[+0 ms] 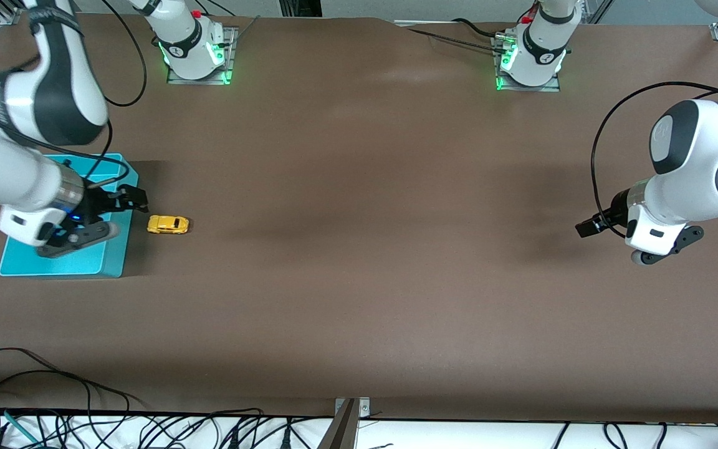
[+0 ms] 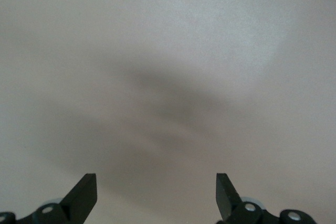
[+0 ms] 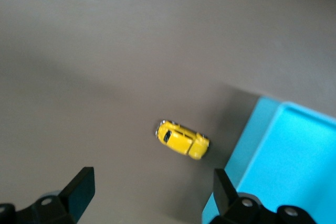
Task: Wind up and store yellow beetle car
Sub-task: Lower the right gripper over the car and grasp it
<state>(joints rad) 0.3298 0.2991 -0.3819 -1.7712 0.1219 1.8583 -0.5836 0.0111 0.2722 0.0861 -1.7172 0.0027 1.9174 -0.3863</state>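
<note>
Front view: tiny yellow beetle car [image 1: 168,224]

Wide matte brown surface [image 1: 365,249] filling nearly the whole frame, softly lit, with blurred darker shadows across the middle. Along the bottom edge, a white strip [image 1: 459,436] strewn with tangled black cables [image 1: 53,399], thickest at lower left. At bottom centre, a small grey metal bracket [image 1: 349,408] clamped to the edge.

No text, label, brand or number can be read anywhere in these views. The yellow beetle car [image 1: 168,224], beside the turquoise bin [image 1: 85,265], bears no legible marking.
</note>
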